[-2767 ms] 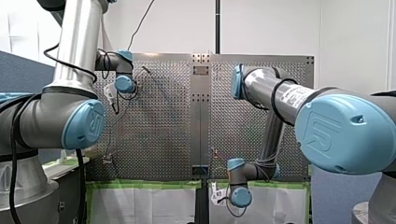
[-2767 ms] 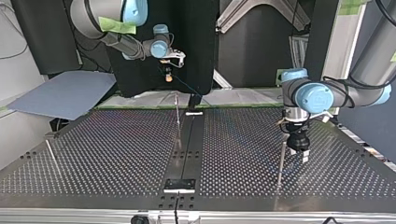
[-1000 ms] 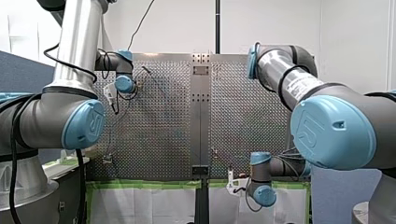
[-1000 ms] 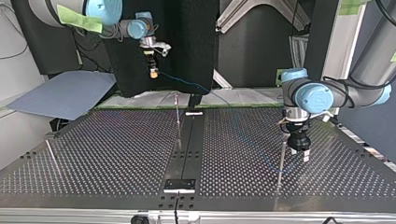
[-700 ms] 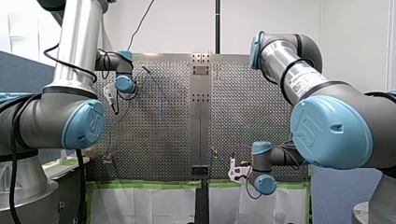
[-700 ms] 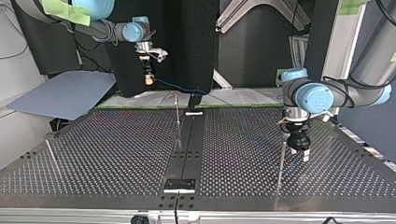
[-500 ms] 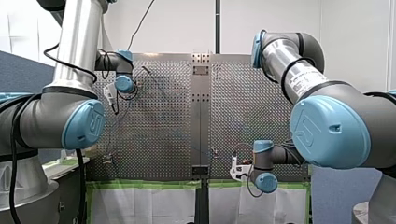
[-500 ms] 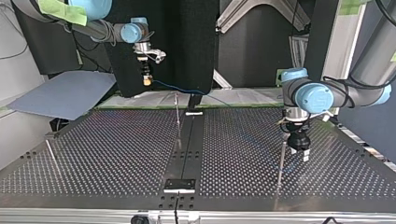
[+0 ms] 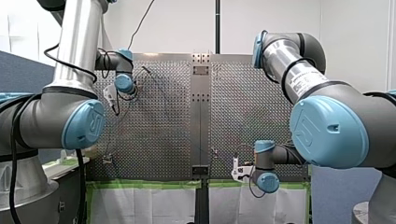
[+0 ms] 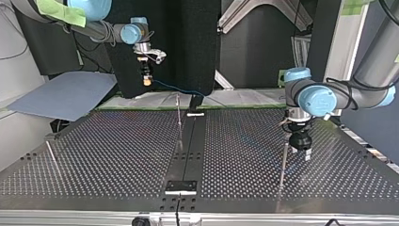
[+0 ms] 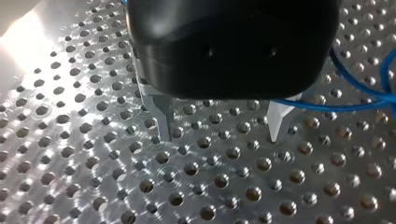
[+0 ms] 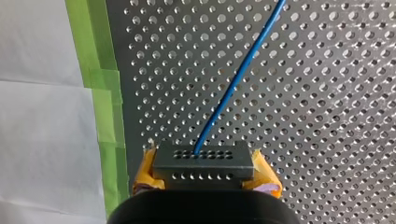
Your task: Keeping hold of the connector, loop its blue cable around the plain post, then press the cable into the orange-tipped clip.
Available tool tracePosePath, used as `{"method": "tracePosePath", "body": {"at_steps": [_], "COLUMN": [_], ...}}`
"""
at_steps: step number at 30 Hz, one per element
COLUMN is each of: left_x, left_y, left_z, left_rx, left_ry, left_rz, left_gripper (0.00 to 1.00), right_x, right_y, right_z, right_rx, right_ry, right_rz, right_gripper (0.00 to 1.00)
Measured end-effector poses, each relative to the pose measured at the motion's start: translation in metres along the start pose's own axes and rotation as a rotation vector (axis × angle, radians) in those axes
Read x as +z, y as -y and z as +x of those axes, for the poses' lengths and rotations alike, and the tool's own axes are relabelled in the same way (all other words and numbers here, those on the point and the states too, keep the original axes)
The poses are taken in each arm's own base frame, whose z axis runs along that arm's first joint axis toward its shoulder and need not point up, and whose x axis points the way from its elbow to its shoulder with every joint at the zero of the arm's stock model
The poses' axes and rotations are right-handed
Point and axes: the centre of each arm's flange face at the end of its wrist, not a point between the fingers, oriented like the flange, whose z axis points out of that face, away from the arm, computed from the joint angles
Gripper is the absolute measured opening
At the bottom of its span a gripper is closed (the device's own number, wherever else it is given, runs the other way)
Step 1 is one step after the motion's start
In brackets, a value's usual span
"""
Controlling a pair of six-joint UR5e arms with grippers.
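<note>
The connector [image 12: 203, 161], clamped by R gripper [image 10: 147, 78], has been carried twd upper left of top view; blue cable [image 12: 233, 88] is drawn out, loop not yet made. L gripper [image 11: 220, 135] is held open, empty.

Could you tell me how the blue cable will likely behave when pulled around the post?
Probably floppy: the blue cable sags from the connector in the top view and curves over the table in the left wrist view. Likely light: it is thin. Near the connector it runs straight, so perhaps slightly springy there.
</note>
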Motion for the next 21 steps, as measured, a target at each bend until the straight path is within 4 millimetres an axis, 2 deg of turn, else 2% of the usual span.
{"method": "tracePosePath", "body": {"at_steps": [13, 21], "left_x": [0.0016, -0.0019], "left_y": [-0.0048, 0.0046], "left_z": [-0.0043, -0.0086], "left_rx": [-0.111, -0.193], "left_ry": [-0.009, -0.039], "left_rz": [0.007, 0.076], "left_gripper": [1.00, 1.00], "right_x": [-0.0001, 0.0000], "right_y": [-0.0015, -0.0017], "right_z": [-0.0009, -0.0010], "right_rx": [0.013, 0.013], "right_ry": [0.008, 0.009], "right_rz": [-0.003, -0.004], "right_gripper": [0.00, 0.00]}}
